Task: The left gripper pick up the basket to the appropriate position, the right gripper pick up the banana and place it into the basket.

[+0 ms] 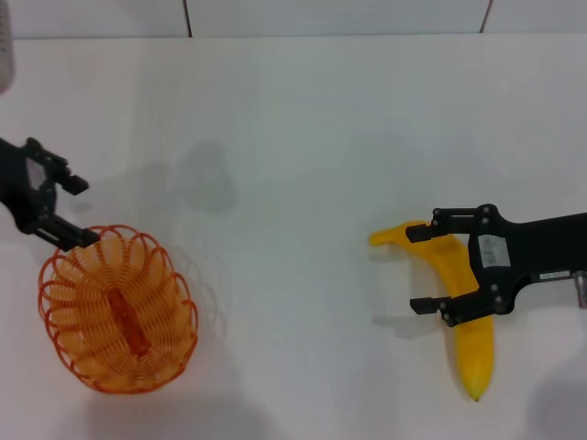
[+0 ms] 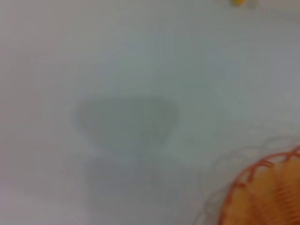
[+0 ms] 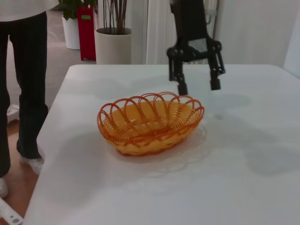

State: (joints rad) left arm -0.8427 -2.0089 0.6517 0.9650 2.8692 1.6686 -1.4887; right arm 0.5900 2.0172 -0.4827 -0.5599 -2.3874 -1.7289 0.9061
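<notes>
The orange wire basket stands on the white table at the near left, and it also shows as the basket and the basket. My left gripper hovers open just above its far rim, one finger over the rim and the other beyond it. Seen from across the table, this left gripper holds nothing. The yellow banana lies at the right, stem pointing left. My right gripper is open, its fingers hovering above the banana's upper half.
A person stands off the table's left edge, with planters on the floor behind. Part of my left arm shows above the far left corner of the table.
</notes>
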